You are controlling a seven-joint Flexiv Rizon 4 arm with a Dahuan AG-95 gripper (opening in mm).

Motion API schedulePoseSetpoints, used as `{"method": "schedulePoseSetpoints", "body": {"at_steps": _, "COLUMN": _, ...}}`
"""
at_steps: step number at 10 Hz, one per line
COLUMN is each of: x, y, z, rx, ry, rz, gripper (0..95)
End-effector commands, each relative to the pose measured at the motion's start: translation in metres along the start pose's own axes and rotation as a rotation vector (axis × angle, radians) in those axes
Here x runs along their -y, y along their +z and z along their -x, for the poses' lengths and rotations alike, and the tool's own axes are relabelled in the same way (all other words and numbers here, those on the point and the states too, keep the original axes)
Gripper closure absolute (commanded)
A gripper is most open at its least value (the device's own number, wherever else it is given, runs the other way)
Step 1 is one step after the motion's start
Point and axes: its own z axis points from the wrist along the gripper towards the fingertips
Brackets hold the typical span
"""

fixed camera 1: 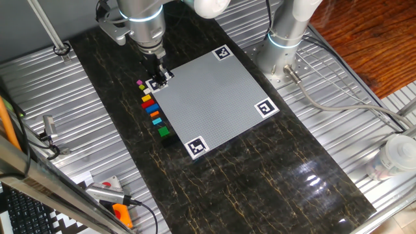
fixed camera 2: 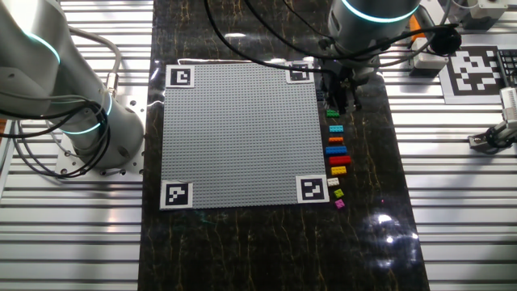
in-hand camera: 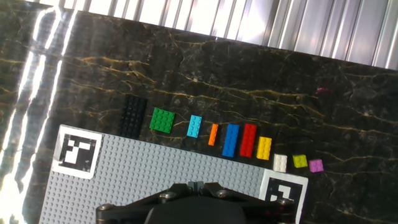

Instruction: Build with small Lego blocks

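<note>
A: Your blocks sit in a single row on the table, just off the edge of the grey plate. In the hand view the row runs from about nine o'clock to three o'clock: black, green, light blue, orange, blue, red, yellow, then three tiny ones ending in pink.

B: And the fingers?

A: They hang over the plate's edge near the row's middle. They're closed.

B: So which way do you go?

A: The row lies toward twelve o'clock of the hand. Each long block points twelve-to-six, across the row, so I'd judge you should close across the short sides.
</note>
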Motion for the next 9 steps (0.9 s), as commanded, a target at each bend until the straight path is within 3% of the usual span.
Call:
{"method": "schedulePoseSetpoints", "body": {"at_steps": 1, "x": 0.0, "y": -0.0003, "z": -0.0002, "rx": -0.002, "ry": 0.003, "rz": -0.002, "gripper": 95.0}}
{"method": "schedulePoseSetpoints", "body": {"at_steps": 9, "x": 0.001, "y": 0.0022, "z": -0.0001, "rx": 0.0, "ry": -0.015, "rz": -0.002, "gripper": 95.0}}
